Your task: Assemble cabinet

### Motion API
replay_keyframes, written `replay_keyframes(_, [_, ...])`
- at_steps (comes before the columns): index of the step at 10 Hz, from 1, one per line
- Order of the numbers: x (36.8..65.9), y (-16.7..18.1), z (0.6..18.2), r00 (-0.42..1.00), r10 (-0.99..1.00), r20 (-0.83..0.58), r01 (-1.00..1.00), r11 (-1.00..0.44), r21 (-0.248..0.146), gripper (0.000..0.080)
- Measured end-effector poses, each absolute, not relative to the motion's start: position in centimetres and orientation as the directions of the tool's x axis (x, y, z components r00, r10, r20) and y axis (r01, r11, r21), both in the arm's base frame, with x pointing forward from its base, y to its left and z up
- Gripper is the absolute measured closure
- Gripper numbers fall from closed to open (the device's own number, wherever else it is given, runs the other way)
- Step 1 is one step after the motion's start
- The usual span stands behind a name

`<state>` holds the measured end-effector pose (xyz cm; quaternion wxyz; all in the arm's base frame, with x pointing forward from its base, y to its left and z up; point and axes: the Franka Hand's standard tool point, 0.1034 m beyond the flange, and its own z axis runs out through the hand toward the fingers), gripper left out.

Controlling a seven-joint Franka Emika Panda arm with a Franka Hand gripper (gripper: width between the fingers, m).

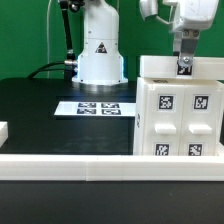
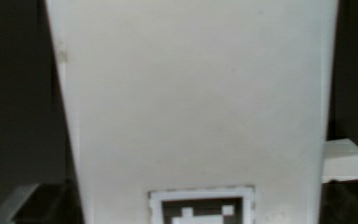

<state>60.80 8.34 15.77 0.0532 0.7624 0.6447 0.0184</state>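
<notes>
The cabinet [image 1: 180,115] is a large white box that stands upright at the exterior view's right, with several square tags on its drawer-like fronts. My gripper [image 1: 185,58] comes down from above onto the separate long white block on top of it, just over a tag on the block. In the wrist view this block [image 2: 194,100] is a long white face that fills the frame, with that tag [image 2: 202,208] between my dark fingers [image 2: 25,205]. The jaws stand open at both sides of this white part, not yet shut on it.
The marker board [image 1: 97,108] lies on the black table in front of the arm's white base [image 1: 100,55]. A white rail [image 1: 80,160] runs along the table's front edge. A small white piece [image 1: 3,130] sits at the far left edge.
</notes>
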Motion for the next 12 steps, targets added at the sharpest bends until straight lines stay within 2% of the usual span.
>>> replay_keyframes(1, [60.81,8.32,15.77,0.169,0.985,-0.041,0.981,-0.164,0.105,0.0242])
replay_keyframes(3, [60.82,8.3,15.77,0.212,0.977,-0.036,0.972,-0.208,0.107,0.0242])
replay_keyframes(6, [60.8,8.32,15.76,0.419,0.908,-0.01,0.903,-0.416,0.11,0.0242])
replay_keyframes(7, [60.79,8.33,15.76,0.533,0.846,0.004,0.84,-0.531,0.11,0.0242])
replay_keyframes(9, [60.77,8.36,15.74,0.666,0.746,0.024,0.74,-0.664,0.107,0.0241])
replay_keyframes(10, [60.78,8.41,15.72,0.793,0.608,0.05,0.601,-0.793,0.102,0.0241])
replay_keyframes(12, [60.81,8.56,15.7,0.928,0.363,0.085,0.357,-0.931,0.075,0.024])
